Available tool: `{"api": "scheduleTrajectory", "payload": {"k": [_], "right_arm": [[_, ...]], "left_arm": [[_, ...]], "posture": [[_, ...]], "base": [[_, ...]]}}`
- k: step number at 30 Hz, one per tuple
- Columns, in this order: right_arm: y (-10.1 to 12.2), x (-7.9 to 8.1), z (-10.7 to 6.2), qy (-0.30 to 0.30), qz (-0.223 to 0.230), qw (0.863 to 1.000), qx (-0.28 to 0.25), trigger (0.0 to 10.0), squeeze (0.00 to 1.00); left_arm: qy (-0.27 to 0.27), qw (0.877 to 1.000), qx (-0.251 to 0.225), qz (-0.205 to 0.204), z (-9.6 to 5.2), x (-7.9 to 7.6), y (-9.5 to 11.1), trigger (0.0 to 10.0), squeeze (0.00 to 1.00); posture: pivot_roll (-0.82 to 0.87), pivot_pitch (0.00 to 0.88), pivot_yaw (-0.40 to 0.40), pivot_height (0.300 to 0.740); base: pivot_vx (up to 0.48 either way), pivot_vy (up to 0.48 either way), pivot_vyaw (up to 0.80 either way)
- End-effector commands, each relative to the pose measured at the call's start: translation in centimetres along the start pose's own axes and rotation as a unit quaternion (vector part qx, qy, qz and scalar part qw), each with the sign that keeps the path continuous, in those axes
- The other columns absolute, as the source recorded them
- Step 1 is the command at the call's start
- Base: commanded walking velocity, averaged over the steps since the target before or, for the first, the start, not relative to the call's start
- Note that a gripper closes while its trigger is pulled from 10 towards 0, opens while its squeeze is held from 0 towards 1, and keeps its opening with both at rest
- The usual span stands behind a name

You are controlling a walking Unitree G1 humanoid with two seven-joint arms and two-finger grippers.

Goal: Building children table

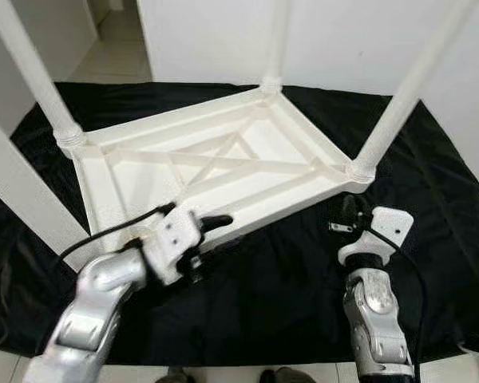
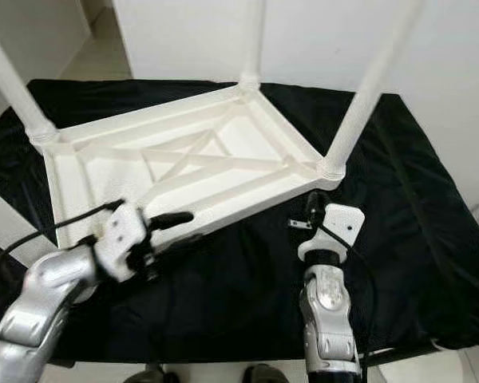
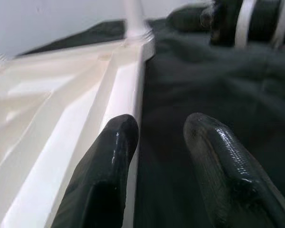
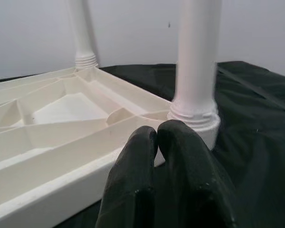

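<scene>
I see the left gripper (image 3: 154, 142) open at the upturned table's (image 1: 215, 171) near rim; the right gripper (image 4: 156, 142) is closed beside a leg (image 4: 195, 61), on black cloth (image 1: 287, 279).

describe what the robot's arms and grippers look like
Both arms are shiny silver metal in rounded jointed segments. The left gripper and right gripper each have a white plastic block at the wrist with small holes or screws, and two long black fingers with a glossy, finely ribbed surface and rounded tips. A black cable loops along each arm to the wrist.
</scene>
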State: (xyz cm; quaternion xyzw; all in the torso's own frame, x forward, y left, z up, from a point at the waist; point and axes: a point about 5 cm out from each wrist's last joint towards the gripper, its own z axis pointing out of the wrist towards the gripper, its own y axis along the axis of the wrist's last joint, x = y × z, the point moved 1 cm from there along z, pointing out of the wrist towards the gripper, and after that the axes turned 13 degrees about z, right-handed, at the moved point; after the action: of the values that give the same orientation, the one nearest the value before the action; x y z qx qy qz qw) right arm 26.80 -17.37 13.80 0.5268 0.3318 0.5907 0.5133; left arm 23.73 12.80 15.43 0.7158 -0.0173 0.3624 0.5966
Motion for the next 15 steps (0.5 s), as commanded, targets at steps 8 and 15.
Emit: {"api": "scheduleTrajectory", "payload": {"k": [8, 15], "right_arm": [[-0.3, 0.0, 0.7, 0.012, 0.005, 1.0, 0.004, 10.0, 0.0], [-0.6, 0.1, 1.1, 0.017, 0.006, 1.0, 0.008, 10.0, 0.0]], "left_arm": [[0.009, 0.999, 0.007, -0.051, -3.5, 0.9, 0.0, 10.0, 0.0], [0.021, 0.998, 0.05, -0.041, -7.2, 1.1, -1.2, 10.0, 0.0]], "posture": [[0.11, 0.047, -0.043, 0.74], [0.15, 0.052, -0.059, 0.74]], "base": [[0.0, 0.0, 0.0], [0.0, 0.0, 0.0]]}}
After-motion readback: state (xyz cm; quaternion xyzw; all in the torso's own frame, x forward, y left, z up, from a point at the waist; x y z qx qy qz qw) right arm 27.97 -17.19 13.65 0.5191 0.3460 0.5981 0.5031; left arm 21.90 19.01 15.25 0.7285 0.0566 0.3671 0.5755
